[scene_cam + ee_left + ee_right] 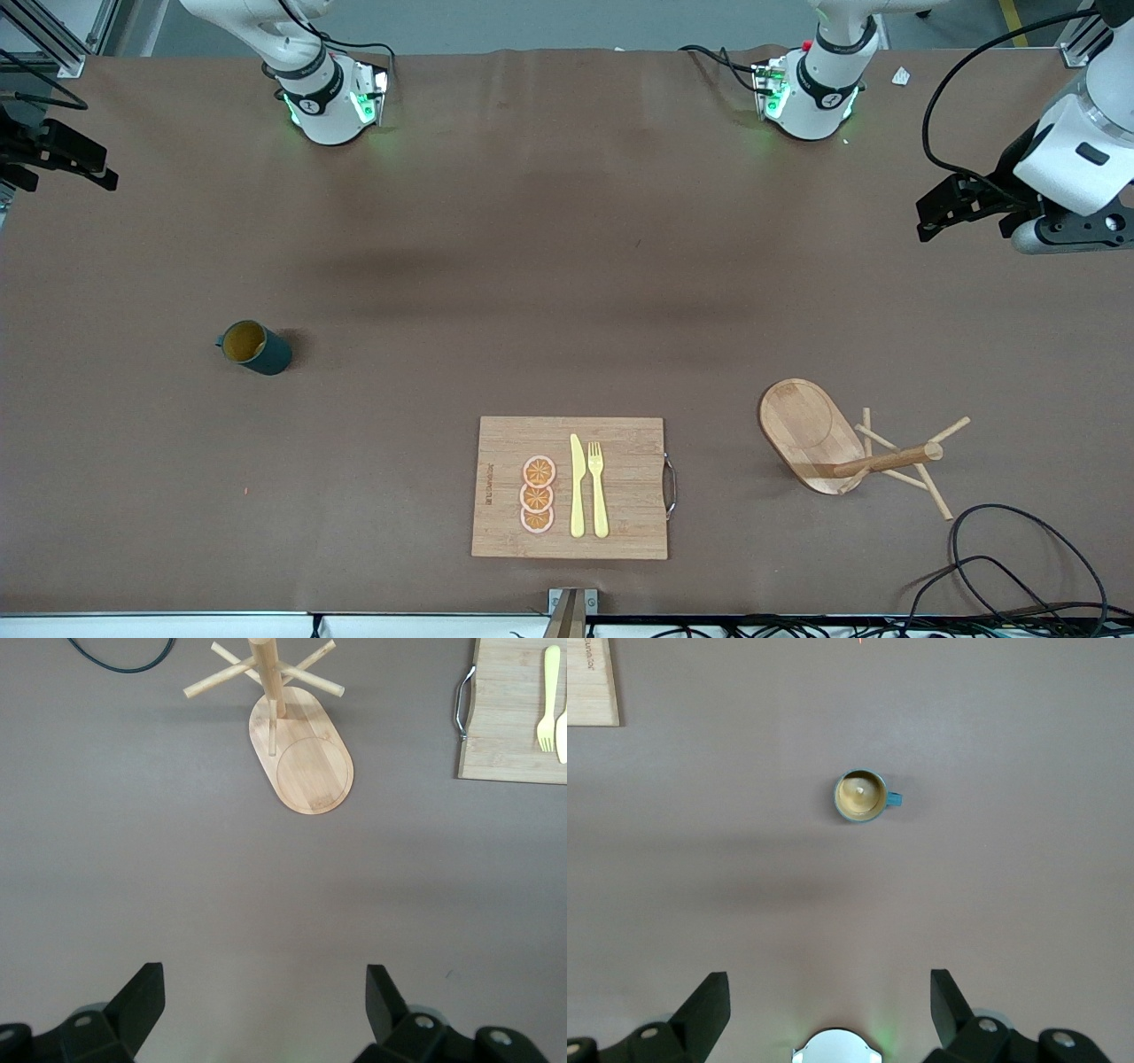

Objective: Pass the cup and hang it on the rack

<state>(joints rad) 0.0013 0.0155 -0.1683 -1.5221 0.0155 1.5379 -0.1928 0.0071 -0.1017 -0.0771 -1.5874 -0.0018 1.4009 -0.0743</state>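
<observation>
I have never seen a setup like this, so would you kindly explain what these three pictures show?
Two robot arms stand at a brown table. One picture looks down from a high camera facing them; the other two come from cameras on the arms' wrists. The left gripper hangs open near the rack, a wooden mug tree. The right gripper hangs open near the cup, which stands upright. Nearer the camera, between them, a cutting board carries a knife, a fork and orange slices. Nothing is held.
</observation>
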